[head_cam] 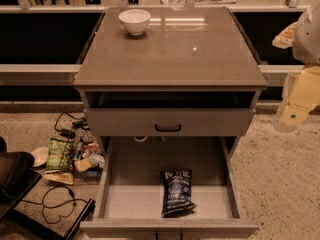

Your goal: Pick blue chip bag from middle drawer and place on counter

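Observation:
The blue chip bag point(177, 191) lies flat in the pulled-out middle drawer point(131, 200), right of centre and near its front, with its white lettering toward the back. The counter point(172, 54) is the glossy grey-brown top of the cabinet. My gripper point(291, 115) is at the right edge of the view, level with the closed drawer front, to the right of the cabinet. It is well away from the bag and holds nothing that I can see.
A white bowl point(134, 21) stands at the counter's back left. A closed grey drawer front with a black handle point(168, 128) sits above the open drawer. A green bag point(59, 154), wrappers and cables point(56, 200) lie on the floor to the left, beside a dark object point(14, 180).

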### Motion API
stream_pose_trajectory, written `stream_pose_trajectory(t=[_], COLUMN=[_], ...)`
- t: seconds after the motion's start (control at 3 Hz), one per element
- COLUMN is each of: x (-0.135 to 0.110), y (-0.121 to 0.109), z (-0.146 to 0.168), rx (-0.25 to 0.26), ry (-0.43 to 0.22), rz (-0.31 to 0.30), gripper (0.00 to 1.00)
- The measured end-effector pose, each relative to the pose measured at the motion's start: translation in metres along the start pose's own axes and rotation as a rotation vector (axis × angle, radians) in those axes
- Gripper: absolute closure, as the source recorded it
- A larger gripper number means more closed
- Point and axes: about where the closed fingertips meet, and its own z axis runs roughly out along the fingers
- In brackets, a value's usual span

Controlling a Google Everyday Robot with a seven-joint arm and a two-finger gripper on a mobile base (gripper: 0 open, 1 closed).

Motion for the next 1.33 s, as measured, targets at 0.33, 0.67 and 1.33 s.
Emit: stream_pose_trajectory(t=[0.33, 0.67, 1.33], x=[0.000, -0.003, -0.018], y=[0.000, -0.002, -0.002], z=[0.000, 0.014, 0.115], rx=[0.000, 0.006, 0.085], ry=[0.000, -0.020, -0.033], rz=[0.000, 0.020, 0.068], gripper=[0.00, 0.00, 0.00])
